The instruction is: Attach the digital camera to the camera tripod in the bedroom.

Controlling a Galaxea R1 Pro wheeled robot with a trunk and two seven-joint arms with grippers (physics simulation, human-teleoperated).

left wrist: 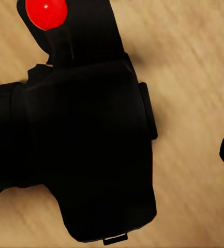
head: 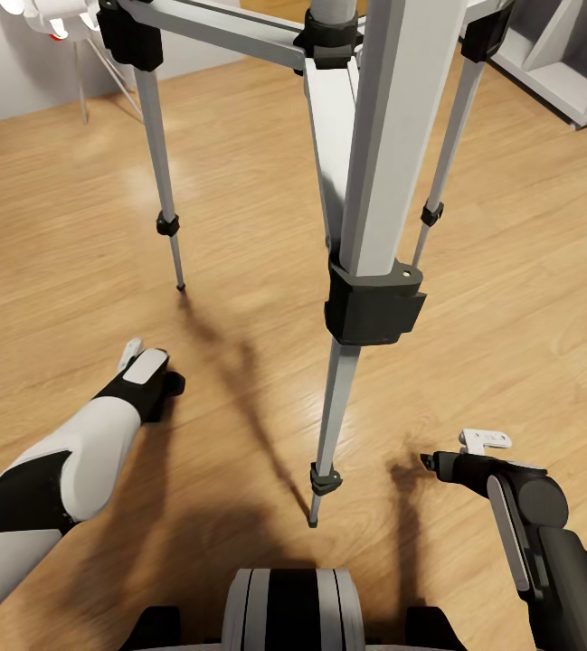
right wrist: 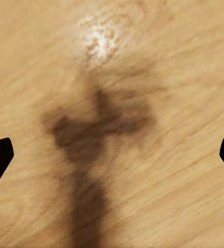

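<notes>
Tripod (head: 365, 181) legs stand right before you, so close that the nearest silver leg runs down the middle of the head view to its foot on the floor (head: 76, 235), just ahead of your base; the black head where the camera must mount is above the frame and cannot be seen. Your left gripper (head: 144, 366) is low and forward, beside that leg, and its wrist view shows the camera (left wrist: 86, 150) pressed up against the lens: a matte black block with a glossy red button at one corner and a small tab on its side, hanging over the wood. Yet the left jaws are wide open, with a gap between the camera and the right-hand finger. Your right gripper (head: 456, 463) hangs on the other side of the leg, jaws apart and empty, their tips at the edges of its wrist view above a blurred shadow. Legs are smooth, square-sectioned telescoping metal with chunky black collars; the floor is pale, lightly glossy plank. You will likely need to raise the camera well up.
</notes>
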